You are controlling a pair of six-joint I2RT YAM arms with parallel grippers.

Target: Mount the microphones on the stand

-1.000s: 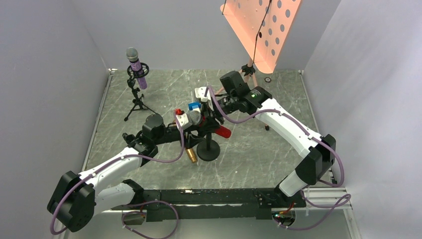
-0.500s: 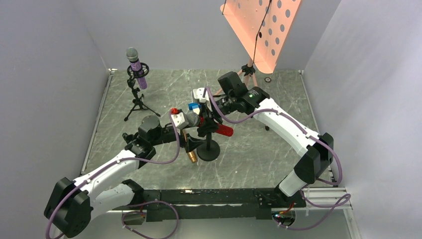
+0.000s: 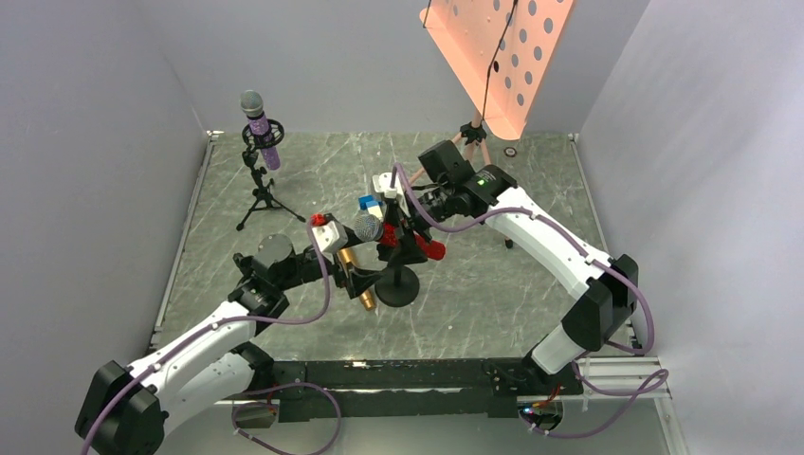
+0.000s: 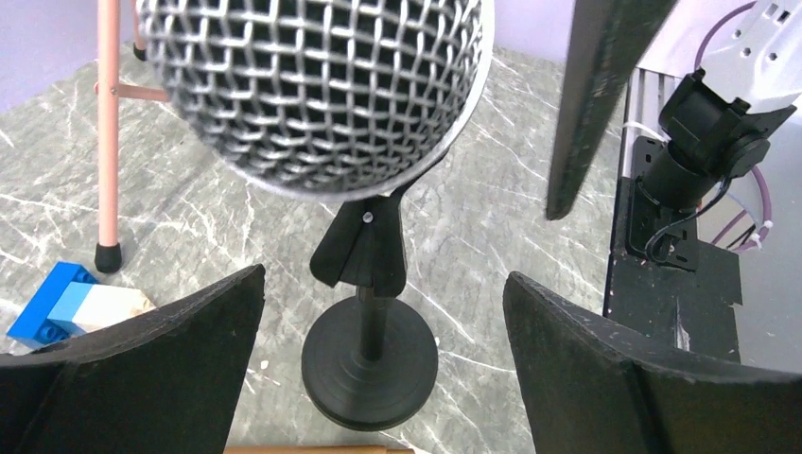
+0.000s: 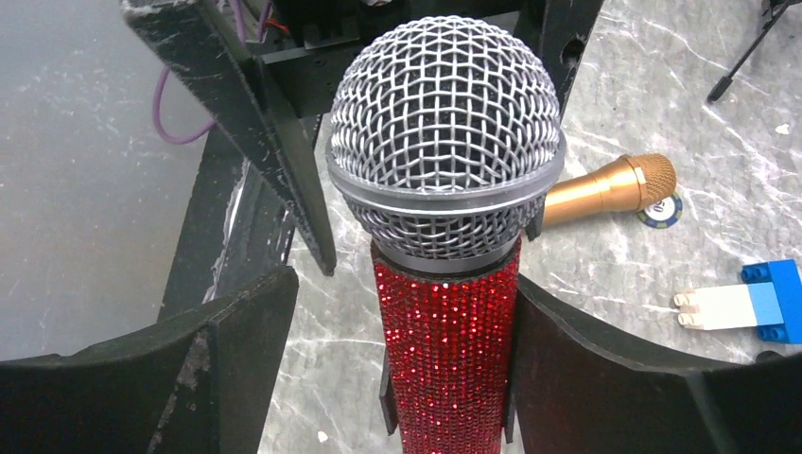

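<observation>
The red microphone (image 5: 449,359) with its silver mesh head (image 5: 444,132) sits in the clip of the black round-base stand (image 3: 398,284). My right gripper (image 5: 407,322) stands open around the red body, with a clear gap at its left finger (image 5: 236,350). My left gripper (image 4: 383,279) is open, drawn back from the mesh head (image 4: 312,85), facing the stand's clip (image 4: 364,246) and base (image 4: 369,364). The gold microphone (image 5: 605,189) lies on the table beside the base. The purple microphone (image 3: 263,133) stands in a small tripod stand (image 3: 261,194) at the back left.
A blue-and-white block (image 5: 747,303) lies on the table near the stand. A pink perforated music stand (image 3: 498,57) rises at the back right, one leg (image 4: 109,142) showing in the left wrist view. Grey walls close in the marble table (image 3: 493,303).
Both grippers have opened. The left one let go near the mesh head and drew back toward its base. The right one's jaws parted from the red microphone, which stays in the clip.
</observation>
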